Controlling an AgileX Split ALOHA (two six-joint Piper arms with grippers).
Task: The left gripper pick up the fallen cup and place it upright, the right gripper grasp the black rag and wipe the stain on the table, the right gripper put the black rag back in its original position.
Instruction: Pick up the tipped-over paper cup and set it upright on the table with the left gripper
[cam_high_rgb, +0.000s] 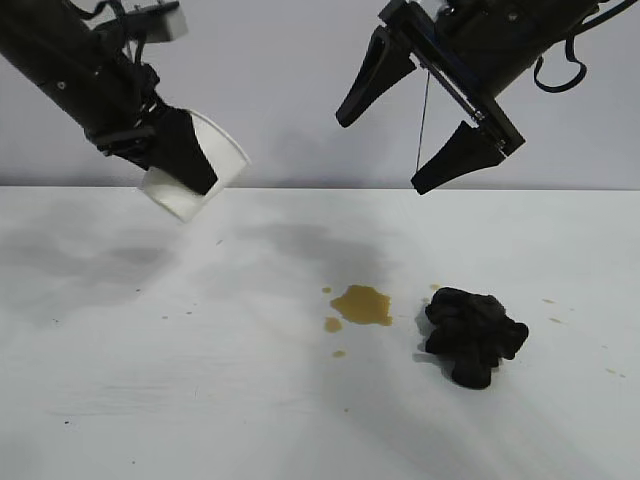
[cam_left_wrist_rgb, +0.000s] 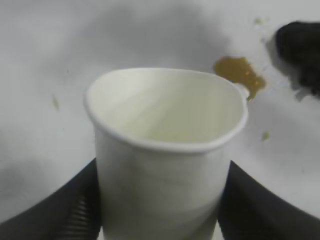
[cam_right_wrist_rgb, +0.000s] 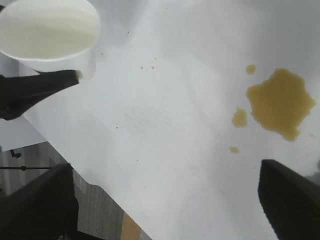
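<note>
Across the broad white table (cam_high_rgb: 150, 400) we see a yellowish-brown puddle of stain (cam_high_rgb: 361, 305) lying just beside a crumpled black rag (cam_high_rgb: 474, 334). Above the table's left side, the black two-fingered left gripper (cam_high_rgb: 180, 160) pinches the plain white paper cup (cam_high_rgb: 205, 170) in the air, tilted. We find the cable-looped right gripper (cam_high_rgb: 420, 125) hanging over the rag, fingers spread wide and holding nothing.

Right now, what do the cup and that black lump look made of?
Cup: likely paper, matte white, thin wall with rolled rim, squeezed slightly oval by the left gripper. Black lump: probably soft cloth, a rag, dull and crumpled into folds.
</note>
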